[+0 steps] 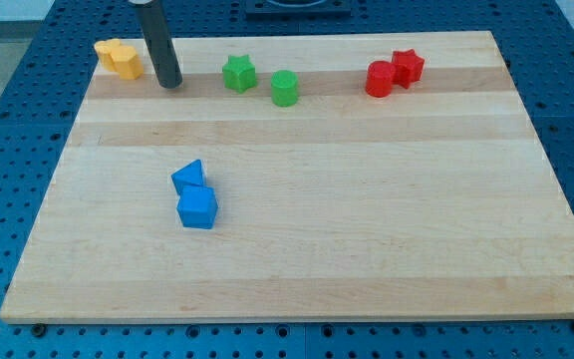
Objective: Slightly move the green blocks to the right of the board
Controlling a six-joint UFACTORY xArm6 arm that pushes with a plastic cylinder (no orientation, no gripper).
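Note:
A green star-shaped block and a green cylinder-like block sit close together near the view's top, left of centre, on the wooden board. My tip rests on the board to the left of the green star block, with a gap of about a block's width between them. The rod rises from the tip to the view's top edge.
Two yellow blocks touch each other at the top left corner, left of my tip. Two red blocks touch at the top right. A blue triangular block and a blue cube touch left of the board's centre.

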